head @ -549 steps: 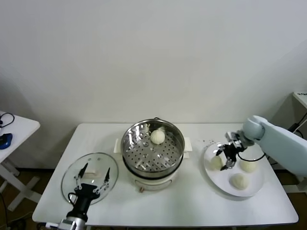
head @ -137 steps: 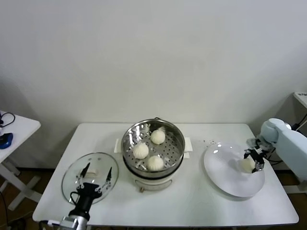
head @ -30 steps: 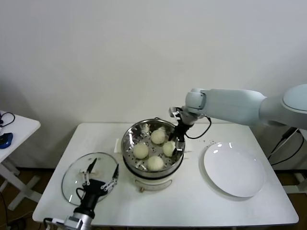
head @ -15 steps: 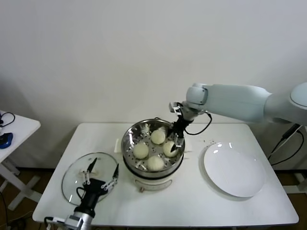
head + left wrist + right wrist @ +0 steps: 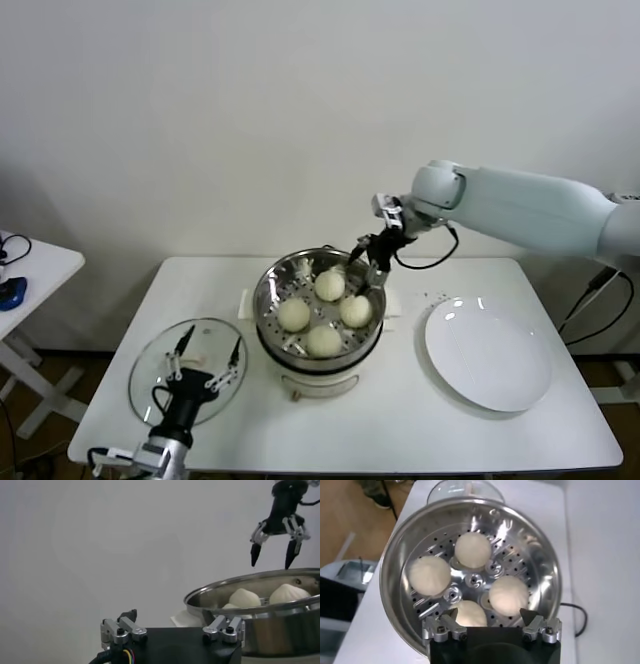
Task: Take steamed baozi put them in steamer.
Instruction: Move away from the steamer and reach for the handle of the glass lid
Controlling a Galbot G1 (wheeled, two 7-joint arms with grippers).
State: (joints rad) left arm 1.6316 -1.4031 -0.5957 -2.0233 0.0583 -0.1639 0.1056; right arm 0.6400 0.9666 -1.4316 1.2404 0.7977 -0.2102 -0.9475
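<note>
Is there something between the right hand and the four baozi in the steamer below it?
Nothing visible. The right hand hangs open above the steamer rim, with only air down to the four baozi on the perforated floor. The glass lid lies aside on the table.

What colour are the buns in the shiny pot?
Creamy white. All four baozi sit in the steel steamer, seen best in the right wrist view.
</note>
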